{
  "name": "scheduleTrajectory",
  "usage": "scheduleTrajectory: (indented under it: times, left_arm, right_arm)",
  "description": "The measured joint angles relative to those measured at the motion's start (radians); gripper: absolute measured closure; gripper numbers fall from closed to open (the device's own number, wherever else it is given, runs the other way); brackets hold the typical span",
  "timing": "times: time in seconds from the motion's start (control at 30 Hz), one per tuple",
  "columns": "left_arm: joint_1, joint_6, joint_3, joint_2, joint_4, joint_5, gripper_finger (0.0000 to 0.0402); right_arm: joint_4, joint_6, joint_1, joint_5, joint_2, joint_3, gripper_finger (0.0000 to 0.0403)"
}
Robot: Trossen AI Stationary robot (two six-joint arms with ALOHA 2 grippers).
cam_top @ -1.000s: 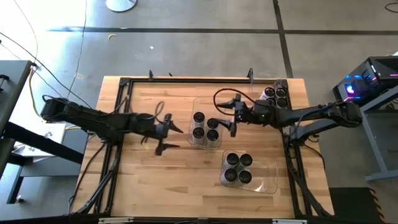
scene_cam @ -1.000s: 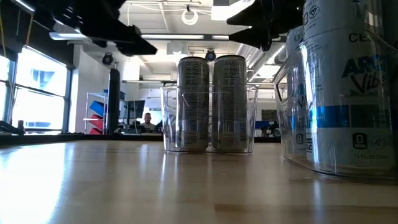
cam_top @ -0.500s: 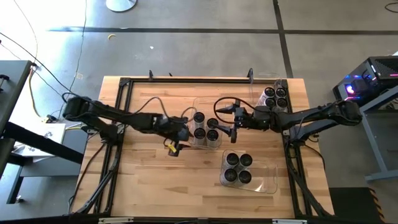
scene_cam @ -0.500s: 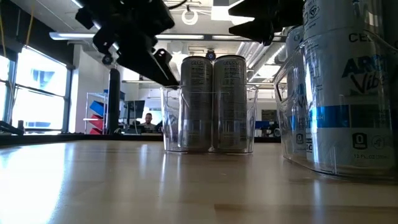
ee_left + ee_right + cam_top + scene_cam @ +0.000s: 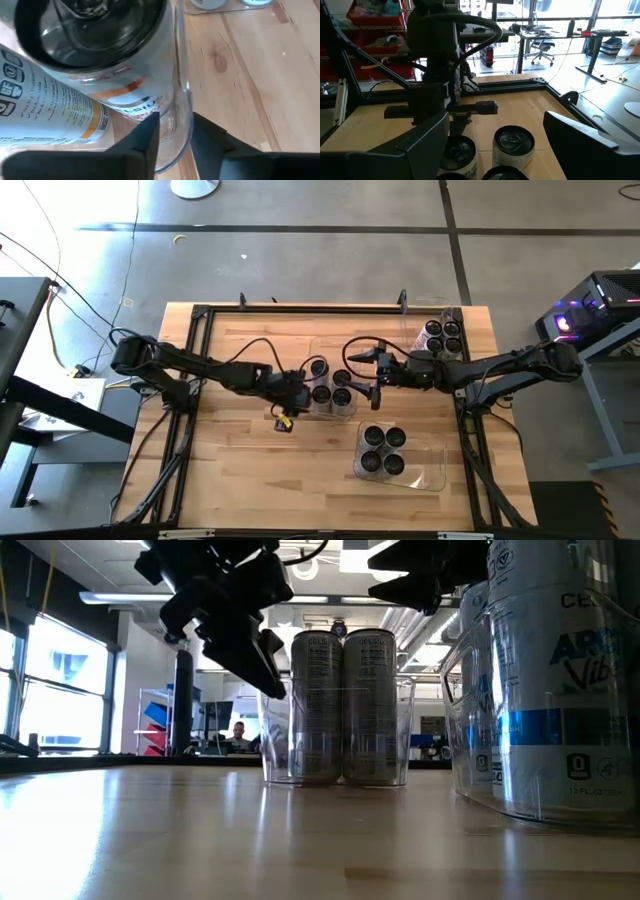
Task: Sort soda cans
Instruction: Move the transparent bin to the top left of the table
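Note:
A clear plastic bin (image 5: 335, 350) stands at the table's middle, holding several soda cans (image 5: 341, 378) upright; in the low view two of these cans (image 5: 340, 705) show side by side. My left gripper (image 5: 176, 122) is at this bin's left wall, tipped downward and closing around the wall. My right gripper (image 5: 373, 376) hangs open and level just above the bin's right side, touching nothing. The right wrist view shows dark can tops (image 5: 513, 141) below it. My left gripper has the middle bin's clear left wall (image 5: 181, 107) between its two fingers, one finger (image 5: 147, 135) inside the bin next to a can and the other outside. The fingers slant down from the table's left. The bin rests flat on the table.
A second clear bin (image 5: 432, 470) with several cans stands nearer the front edge, right of centre, and fills the low view's right side (image 5: 545, 690). A third bin with cans (image 5: 443, 332) sits at the far right corner. Bare wood lies left and front.
My left gripper has gone toward the table's right edge to the middle bin, tipped downward and sunk a little. Its fingers, wide apart a second ago, have drawn close around the bin's left wall. The bin and its cans have stayed where they were.

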Motion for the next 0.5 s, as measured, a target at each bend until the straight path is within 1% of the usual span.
scheduleTrajectory:
  times: [0.13,0.27,0.33,0.5]
  left_arm:
    - [-0.001,-0.004,0.0,0.0,-0.004,0.004,0.0357]
    - [0.003,-0.004,0.0,0.0,-0.011,0.007,0.0391]
    - [0.012,0.001,0.0,-0.002,-0.024,0.005,0.0396]
    - [0.046,0.022,0.001,-0.005,-0.056,0.002,0.0394]
  right_arm:
    - [-0.004,0.0,0.0,0.0,0.0,0.0,0.0084]
    - [-0.01,0.0,0.0,0.0,0.0,0.0,0.0084]
    - [-0.014,0.0,0.0,0.0,0.001,0.0,0.0084]
    - [-0.015,0.0,0.0,0.0,0.001,0.0,0.0084]
